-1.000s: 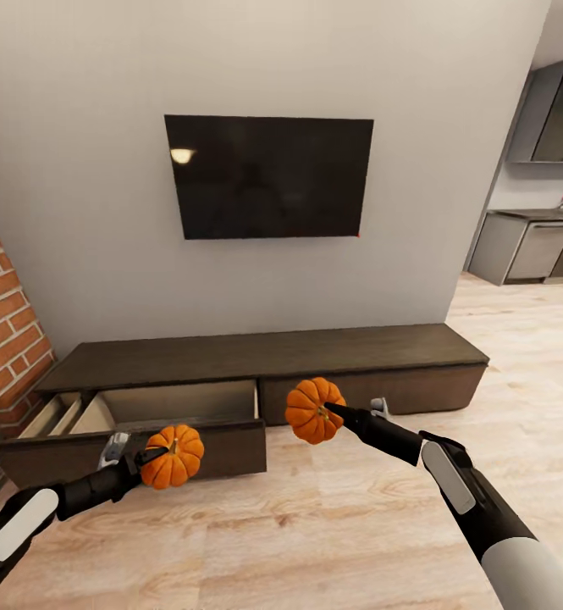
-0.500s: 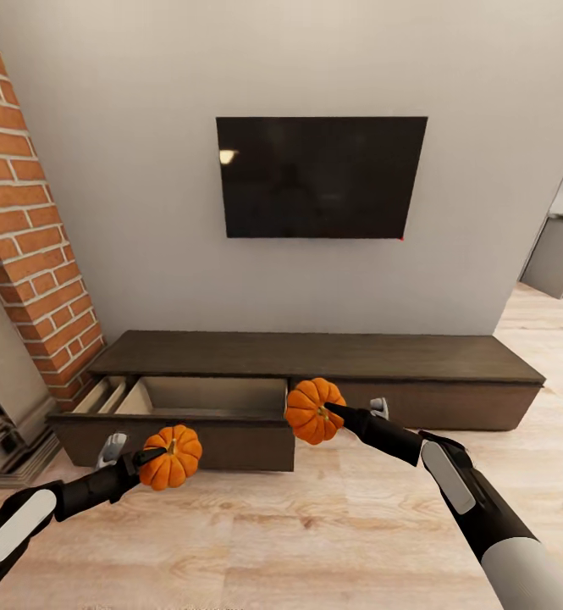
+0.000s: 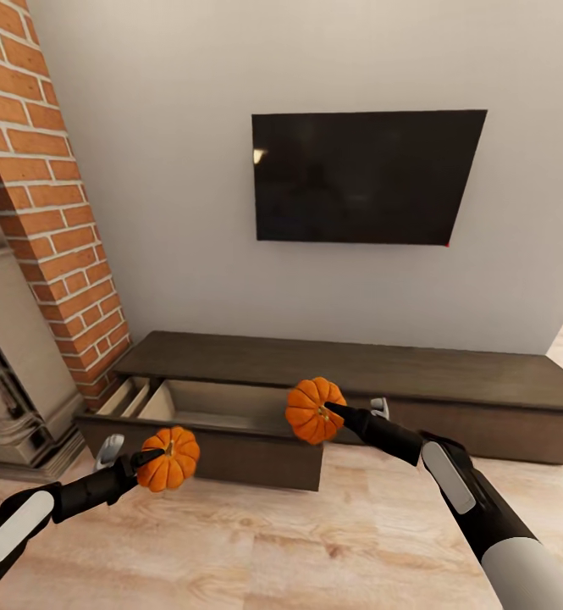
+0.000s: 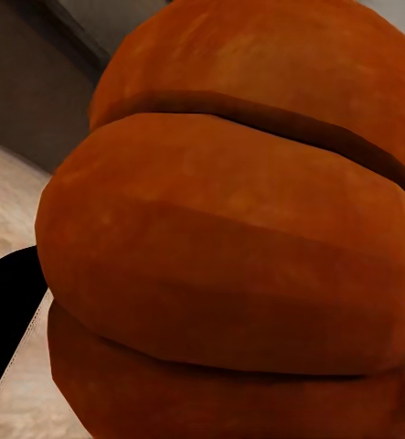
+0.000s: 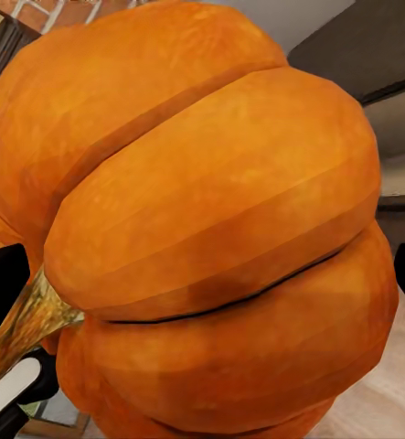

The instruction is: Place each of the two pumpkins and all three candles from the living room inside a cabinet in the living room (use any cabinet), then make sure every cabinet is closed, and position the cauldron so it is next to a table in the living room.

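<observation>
My left gripper (image 3: 150, 460) is shut on a small orange ribbed pumpkin (image 3: 169, 458), held above the floor in front of the open drawer (image 3: 222, 402). That pumpkin (image 4: 229, 229) looms close in the left wrist view. My right gripper (image 3: 336, 413) is shut on the second pumpkin (image 3: 313, 411), held just past the drawer's right corner; its ribs and stem show close in the right wrist view (image 5: 211, 238). The long low dark brown cabinet (image 3: 383, 368) runs along the wall, its left drawer pulled out with pale beige insides.
A black TV (image 3: 366, 176) hangs on the grey wall above the cabinet. A brick chimney (image 3: 52, 220) and a pale fireplace surround (image 3: 14, 373) stand at the left. Light wooden floor (image 3: 298, 542) lies between me and the cabinet.
The whole view has swung left: the cabinet and TV shifted right, the kitchen left the picture, the brick chimney and fireplace came in. Both grippers still hold their pumpkins as before.
</observation>
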Tool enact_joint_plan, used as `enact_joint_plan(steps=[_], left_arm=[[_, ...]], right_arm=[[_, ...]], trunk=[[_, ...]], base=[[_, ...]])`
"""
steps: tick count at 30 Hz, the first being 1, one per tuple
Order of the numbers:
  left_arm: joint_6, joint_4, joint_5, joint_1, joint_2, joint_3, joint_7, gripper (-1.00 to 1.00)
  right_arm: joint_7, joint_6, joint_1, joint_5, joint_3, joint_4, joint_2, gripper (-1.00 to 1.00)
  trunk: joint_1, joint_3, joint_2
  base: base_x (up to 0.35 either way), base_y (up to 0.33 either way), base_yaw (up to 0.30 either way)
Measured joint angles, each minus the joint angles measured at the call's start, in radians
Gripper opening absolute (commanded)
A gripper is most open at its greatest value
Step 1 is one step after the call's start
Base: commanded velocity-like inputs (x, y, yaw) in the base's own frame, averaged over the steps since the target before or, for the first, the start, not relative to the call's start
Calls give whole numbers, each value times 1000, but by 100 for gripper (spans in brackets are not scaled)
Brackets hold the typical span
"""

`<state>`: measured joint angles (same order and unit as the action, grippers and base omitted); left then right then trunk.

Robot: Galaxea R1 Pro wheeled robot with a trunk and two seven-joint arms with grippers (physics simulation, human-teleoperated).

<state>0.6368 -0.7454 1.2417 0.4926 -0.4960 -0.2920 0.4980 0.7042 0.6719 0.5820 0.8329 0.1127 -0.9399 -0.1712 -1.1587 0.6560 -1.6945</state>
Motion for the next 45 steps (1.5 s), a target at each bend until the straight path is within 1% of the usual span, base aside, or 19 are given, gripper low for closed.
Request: enact_joint_plan(steps=[2, 6, 11, 14, 19, 24, 31, 42, 45], left_arm=[[-1, 0, -1, 0, -6, 1, 0, -100], [-1, 0, 0, 0, -35, 1, 1, -100], [-1, 0, 1, 0, -47, 0, 2, -100], [-1, 0, 1, 0, -49, 0, 2, -100], [-1, 0, 0, 0, -49, 13, 1, -100], [0, 0, -1, 0, -51, 15, 1, -100], [2, -1, 4, 0, -51, 16, 0, -100], [2, -1, 1, 0, -51, 16, 1, -100], [1, 0, 1, 0, -51, 16, 2, -100]], right_arm=[[0, -2, 0, 0, 0, 0, 0, -100], [0, -22, 0, 1, 1, 0, 0, -100], [0, -26, 0, 0, 1, 0, 0, -100], [0, -25, 0, 0, 1, 0, 0, -100], [0, -26, 0, 0, 1, 0, 0, -100], [-1, -25, 0, 0, 2, 0, 0, -100], [0, -23, 0, 8, 2, 0, 0, -100], [-1, -25, 0, 6, 1, 0, 0, -100], [0, -25, 0, 6, 1, 0, 0, -100]], trunk=[[0, 0, 0], [0, 0, 0], [0, 0, 0], [0, 0, 0], [0, 0, 0], [0, 0, 0], [0, 0, 0], [0, 0, 0], [0, 0, 0]], base=[[323, 101, 3], [323, 102, 1], [323, 102, 0], [323, 103, 0], [323, 103, 0], [315, 41, 0], [95, 65, 0], [68, 295, 0], [87, 148, 0]])
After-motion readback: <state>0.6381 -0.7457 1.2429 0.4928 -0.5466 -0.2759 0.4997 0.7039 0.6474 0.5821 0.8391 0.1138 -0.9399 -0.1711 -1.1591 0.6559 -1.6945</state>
